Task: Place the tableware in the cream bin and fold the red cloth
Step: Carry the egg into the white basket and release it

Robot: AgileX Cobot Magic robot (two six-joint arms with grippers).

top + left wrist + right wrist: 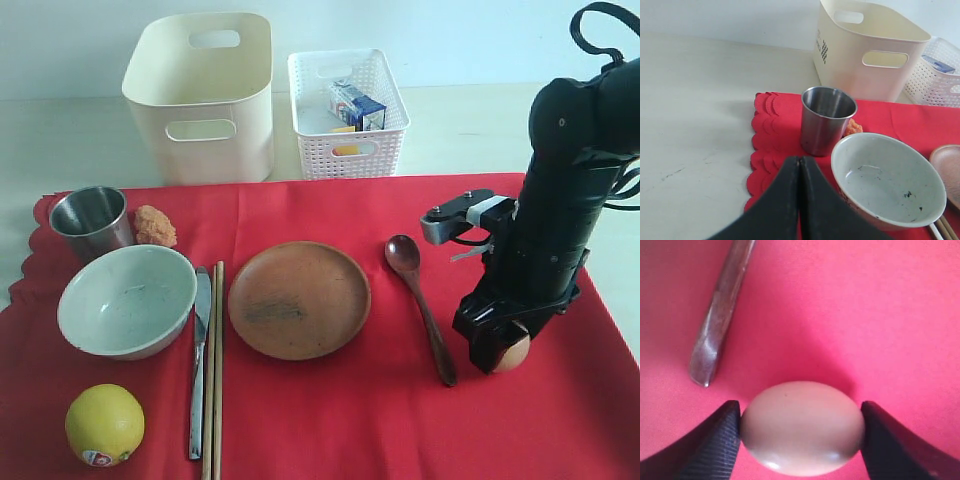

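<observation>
On the red cloth (pixel 330 420) lie a pale bowl (pixel 127 300), a steel cup (pixel 90 222), a brown plate (pixel 299 299), a dark spoon (pixel 420 305), a knife (pixel 199 360) and chopsticks (pixel 213 370). The cream bin (pixel 203 95) stands behind the cloth. My right gripper (pixel 505 355) points down at the cloth's right side, and both pads touch a tan egg (pixel 801 427) that rests on the cloth beside the spoon handle (pixel 720 320). Held back from the cloth, my left gripper (pixel 800 159) is shut and empty, pointing toward the cup (pixel 827 120) and bowl (pixel 887 180).
A lemon (pixel 104 424) sits at the cloth's front left. An orange food piece (pixel 154 226) lies next to the cup. A white lattice basket (pixel 348 112) with a carton in it stands right of the cream bin. Bare pale table surrounds the cloth.
</observation>
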